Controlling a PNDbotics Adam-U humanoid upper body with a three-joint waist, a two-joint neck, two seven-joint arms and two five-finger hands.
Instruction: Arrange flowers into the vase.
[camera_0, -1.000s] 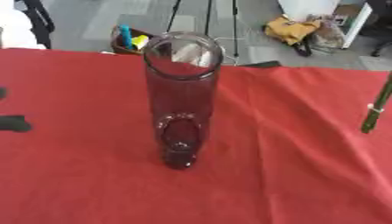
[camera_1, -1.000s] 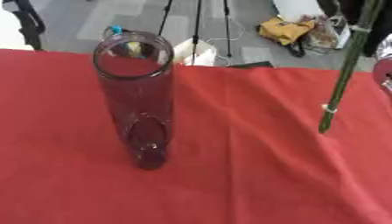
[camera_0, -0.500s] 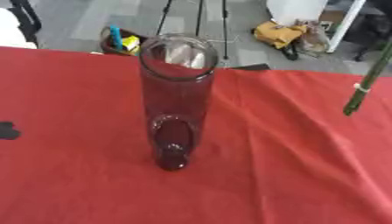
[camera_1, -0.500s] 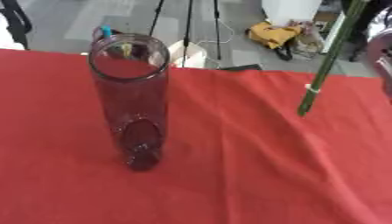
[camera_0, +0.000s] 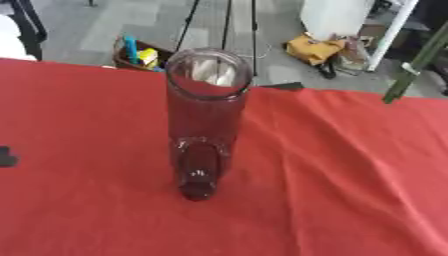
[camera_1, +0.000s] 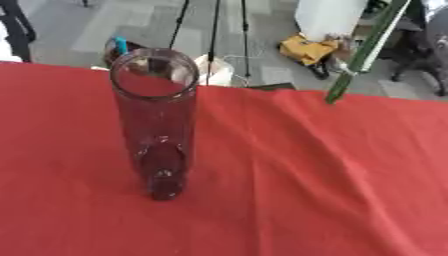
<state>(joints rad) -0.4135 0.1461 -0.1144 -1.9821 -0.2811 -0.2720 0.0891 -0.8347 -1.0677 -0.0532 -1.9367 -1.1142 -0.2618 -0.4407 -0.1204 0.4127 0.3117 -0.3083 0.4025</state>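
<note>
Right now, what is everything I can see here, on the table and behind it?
Vase: one, clear purplish glass, tall, upright on the table left of centre, mouth open, nothing in it.
Tablecloth: one, red, covering the whole table.
Flower stem: one, green, slanting in the air at upper right, its lower end above the table's far edge, outside the vase.
Tripod legs: dark, on the grey floor behind the table.
Yellow bag: one, on the floor at the back.
Basket of bright things: one, on the floor behind the vase.
Dark part: one, black, at the left edge; too little shows to tell what.
</note>
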